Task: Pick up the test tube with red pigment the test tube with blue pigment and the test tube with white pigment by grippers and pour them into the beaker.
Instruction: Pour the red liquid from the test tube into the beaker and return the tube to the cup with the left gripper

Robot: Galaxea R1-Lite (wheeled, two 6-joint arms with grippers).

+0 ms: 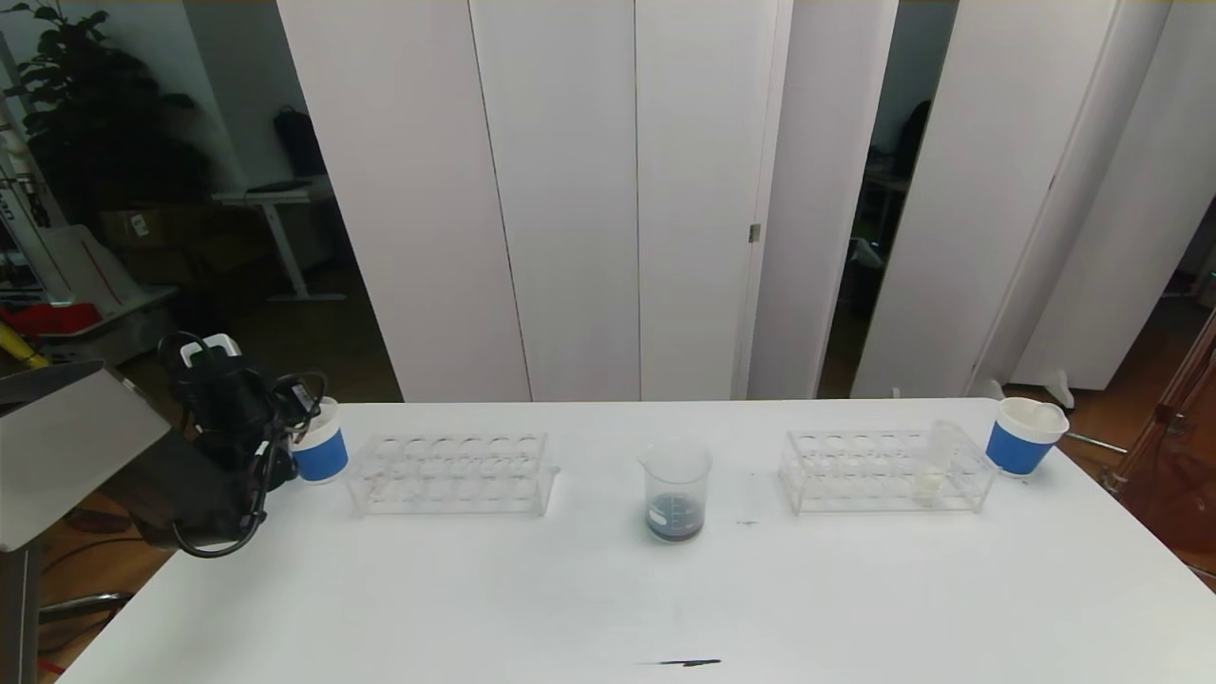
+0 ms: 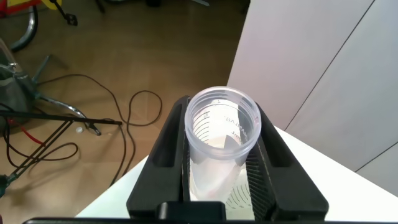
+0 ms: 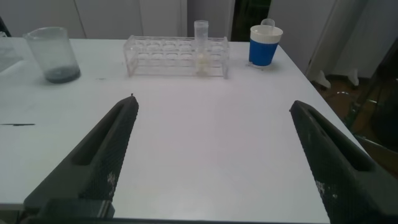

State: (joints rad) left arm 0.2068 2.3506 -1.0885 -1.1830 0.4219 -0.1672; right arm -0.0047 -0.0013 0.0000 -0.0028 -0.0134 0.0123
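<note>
My left gripper point(image 2: 222, 117) is shut on a clear graduated tube point(image 2: 205, 102) with no coloured liquid showing in it. In the head view that gripper point(image 1: 296, 410) is at the table's far left, beside a blue-banded cup point(image 1: 321, 456). The beaker point(image 1: 676, 494) stands mid-table with dark blue liquid at its bottom, also in the right wrist view point(image 3: 53, 55). The test tube with white pigment point(image 1: 940, 461) stands upright in the right rack point(image 1: 855, 470). My right gripper point(image 3: 214, 102) hangs open over bare table, well short of that tube point(image 3: 201, 46). No tube with red or blue pigment is in view.
An empty clear rack point(image 1: 451, 470) sits left of the beaker. A second blue-banded cup point(image 1: 1021, 437) stands at the far right corner, next to the right rack. A short black mark point(image 1: 689, 662) lies near the table's front edge.
</note>
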